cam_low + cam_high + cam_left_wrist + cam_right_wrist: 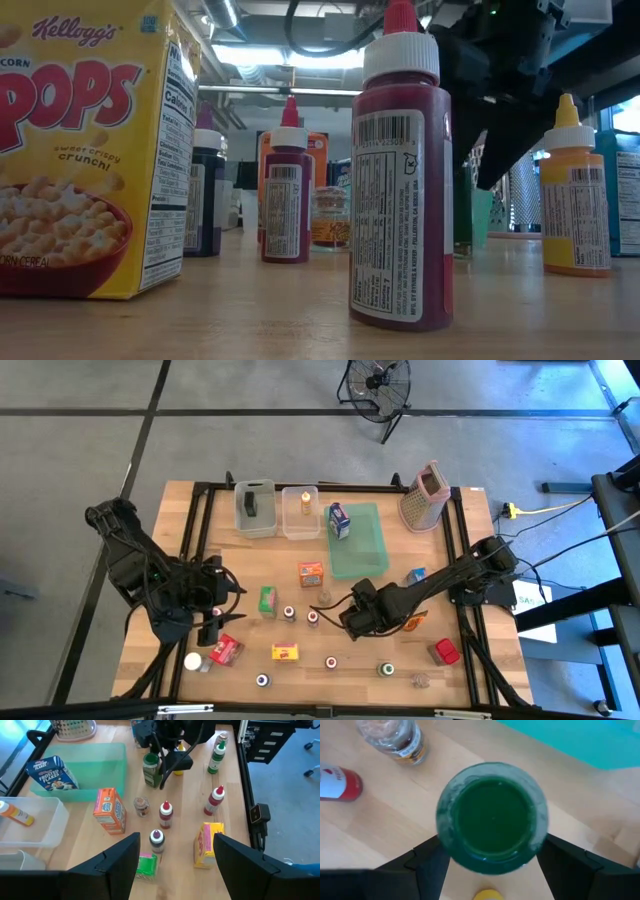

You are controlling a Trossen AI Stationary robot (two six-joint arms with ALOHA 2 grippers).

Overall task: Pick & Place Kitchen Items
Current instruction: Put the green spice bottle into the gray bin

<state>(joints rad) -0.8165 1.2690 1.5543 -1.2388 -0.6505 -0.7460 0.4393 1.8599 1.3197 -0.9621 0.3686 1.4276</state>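
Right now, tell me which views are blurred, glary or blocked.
Low view: the cereal box and red bottle loom large, blocking most of the table; ceiling lights glare behind them. Right wrist view: the green-lidded jar between the right gripper's fingers is soft and out of focus. High view: evenly lit, sharp.
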